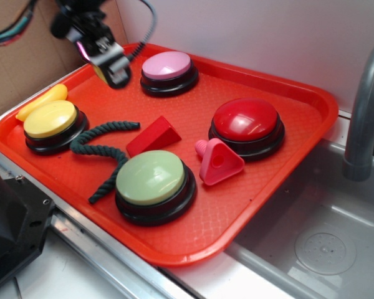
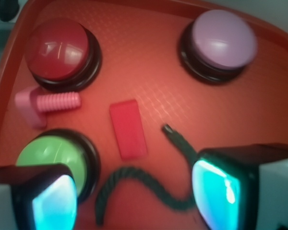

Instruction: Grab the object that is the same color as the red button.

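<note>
Wrist: pink piece's threaded shaft [image 2: 57,101] | exterior: yellow button [image 1: 50,119]

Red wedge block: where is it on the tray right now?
Exterior view: the red wedge block lies near the middle of the tray, between the dark rope and the red button, just behind the green button.

a red tray [image 1: 287,205] sits on the metal counter [image 1: 106,261] beside a sink [image 1: 327,243] with a grey faucet [image 1: 364,106]. on the tray stand a pink button [image 1: 167,66] at the back, a yellow button [image 1: 50,119] at the left and a green button [image 1: 151,178] at the front. a dark green rope [image 1: 96,144] curls between the yellow and green ones. a pink triangular piece with a hole [image 1: 219,161] lies just right of the green button. a yellow banana-like toy [image 1: 42,101] rests behind the yellow button.
</note>
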Robot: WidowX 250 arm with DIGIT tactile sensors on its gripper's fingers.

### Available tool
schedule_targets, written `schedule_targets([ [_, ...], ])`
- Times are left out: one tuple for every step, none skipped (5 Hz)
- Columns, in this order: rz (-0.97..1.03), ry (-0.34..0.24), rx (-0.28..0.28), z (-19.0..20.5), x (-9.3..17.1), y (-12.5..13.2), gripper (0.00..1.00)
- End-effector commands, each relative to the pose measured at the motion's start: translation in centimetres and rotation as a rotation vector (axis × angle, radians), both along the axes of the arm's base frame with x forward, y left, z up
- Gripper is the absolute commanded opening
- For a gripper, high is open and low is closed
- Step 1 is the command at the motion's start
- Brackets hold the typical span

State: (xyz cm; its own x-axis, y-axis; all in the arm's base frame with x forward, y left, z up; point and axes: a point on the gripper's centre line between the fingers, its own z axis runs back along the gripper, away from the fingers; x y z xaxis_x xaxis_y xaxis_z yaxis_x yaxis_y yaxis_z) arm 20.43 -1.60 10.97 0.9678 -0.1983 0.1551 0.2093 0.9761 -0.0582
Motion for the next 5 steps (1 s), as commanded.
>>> schedule_targets([
  [-0.03, 0.02, 0.11, -3.8, 2.9, -0.8, 1.0],
  [-0.091, 0.039, 0.097, -5.6, 3.4, -1.2, 1.0],
  [-0.082, 0.07, 0.137, -7.0, 3.7, -1.3, 1.0],
  [-0.087, 0.085, 0.122, -7.9, 4.2, -1.4, 1.0],
  [-0.088, 0.091, 0.1, -8.4, 4.6, -1.3, 1.0],
])
